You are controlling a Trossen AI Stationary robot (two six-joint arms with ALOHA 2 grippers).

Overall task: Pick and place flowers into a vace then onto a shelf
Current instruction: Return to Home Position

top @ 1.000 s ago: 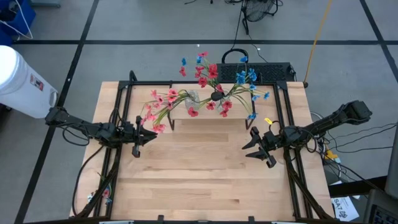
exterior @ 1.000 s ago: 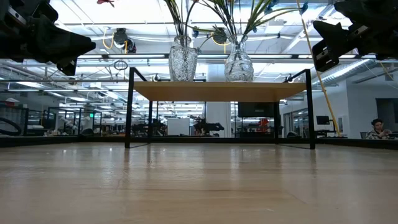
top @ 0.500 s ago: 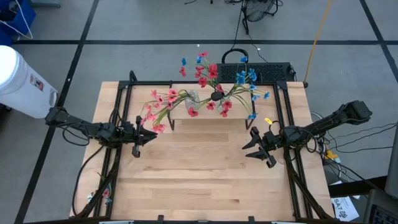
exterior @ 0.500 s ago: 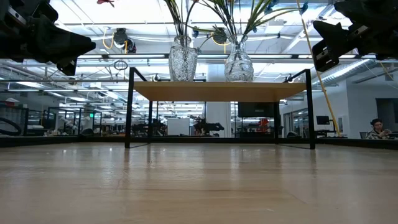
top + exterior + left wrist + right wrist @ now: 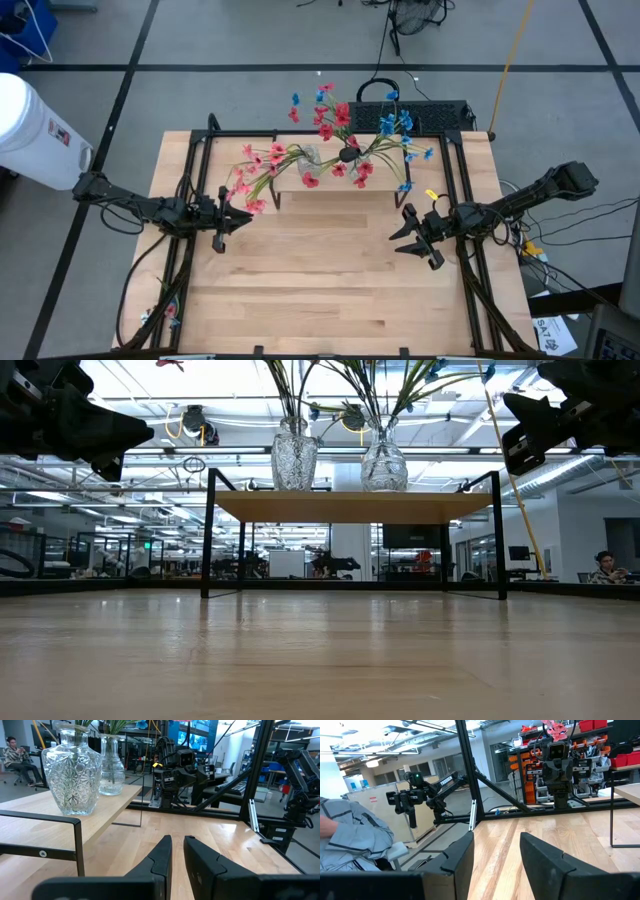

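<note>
The flowers stand in two cut-glass vases [image 5: 295, 455] [image 5: 384, 460] on the low wooden shelf [image 5: 350, 507] at the table's far middle. Seen from above, the pink spray [image 5: 255, 178] leans left, the red spray [image 5: 335, 120] is in the middle and the blue spray [image 5: 395, 125] is to the right. The vases also show in the left wrist view [image 5: 70, 770]. My left gripper [image 5: 245, 214] hovers left of the shelf, slightly open and empty. My right gripper [image 5: 402, 232] hovers right of and nearer than the shelf, open and empty.
Black frame rails run along the table's left [image 5: 185, 250] and right [image 5: 470, 270] sides. A white bin [image 5: 30, 125] stands off the table's far left. A person's grey sleeve [image 5: 350, 840] shows beyond the table. Bare wood [image 5: 320, 270] lies between the grippers and the near edge.
</note>
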